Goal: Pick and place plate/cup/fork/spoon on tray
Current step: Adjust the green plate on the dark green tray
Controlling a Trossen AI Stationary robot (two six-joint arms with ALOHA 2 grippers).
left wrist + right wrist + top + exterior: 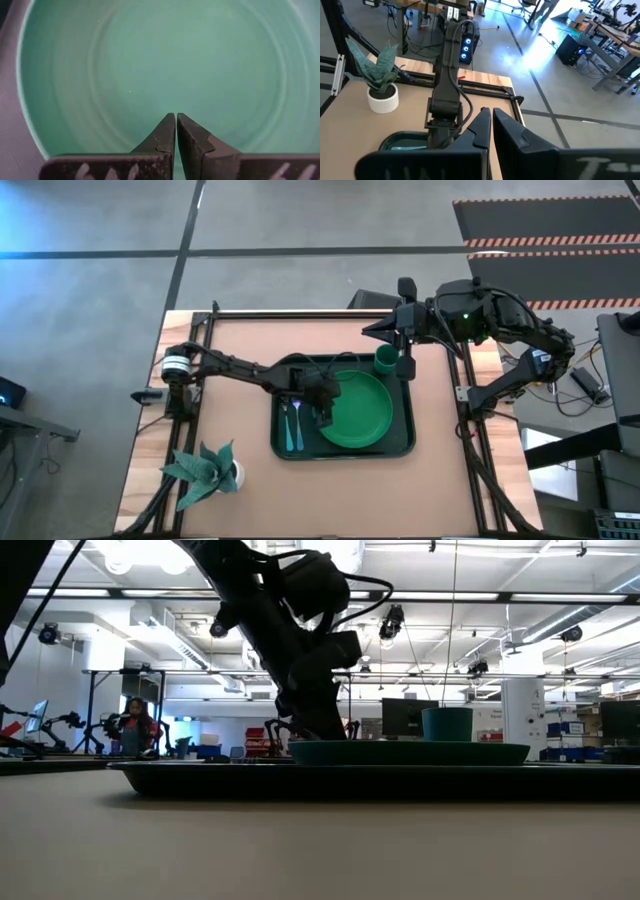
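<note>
Plate, cup, fork and spoon all sit on the tray from where I'm watching, and the tray lies near the middle of the table, a little toward its right edge. I see the plate filling the tray's right and centre part, the cup standing upright in the tray's far right corner just beyond the plate's rim, and the 2 blue-handled utensils lying side by side along the tray's left edge, fork outermost, spoon between it and the plate. My left gripper is low over the plate's left rim; through its wrist camera the 2 fingers are pressed together with nothing between them, and the plate's green bowl fills the picture beyond. My right gripper hangs above the table's far edge, just outside the tray's far right corner and close to the cup; its fingers are also pinched together and empty, pointing across toward the left arm's base. In the low view the cup rises behind the plate on the dark tray, with the left arm coming down to the plate's rim. A potted plant stands at the near left corner of the table, well apart from the tray.
</note>
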